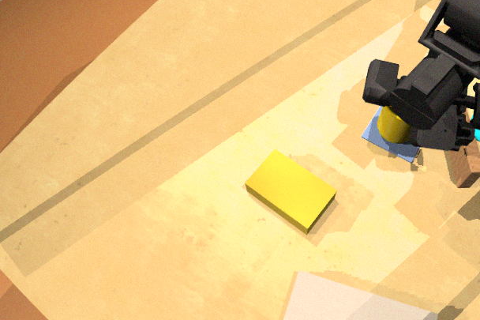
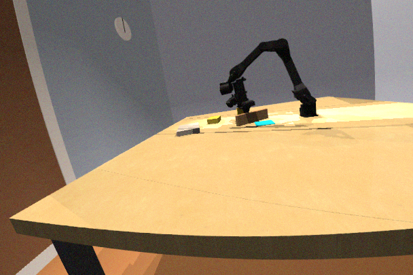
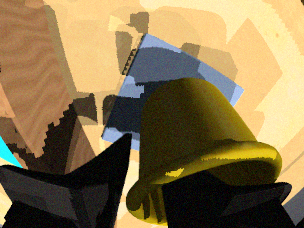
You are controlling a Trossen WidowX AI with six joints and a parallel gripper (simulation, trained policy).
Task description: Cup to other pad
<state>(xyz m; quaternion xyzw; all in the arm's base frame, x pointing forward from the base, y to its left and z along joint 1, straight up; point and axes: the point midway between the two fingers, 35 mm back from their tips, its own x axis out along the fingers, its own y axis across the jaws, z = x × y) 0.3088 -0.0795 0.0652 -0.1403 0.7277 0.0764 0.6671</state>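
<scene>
The yellow cup stands upright on the blue pad. My gripper is low at the cup, its fingers partly apart. In the wrist view the right finger reaches over the rim into the cup's mouth, and the left finger is outside the wall. A narrow gap shows between the left finger and the wall, so the cup is not clamped. The marbles are hidden. The cyan pad lies beyond the wooden block, apart from the cup.
The long wooden block stands between the two pads, close beside the gripper. A yellow block and a white block lie farther out on the table.
</scene>
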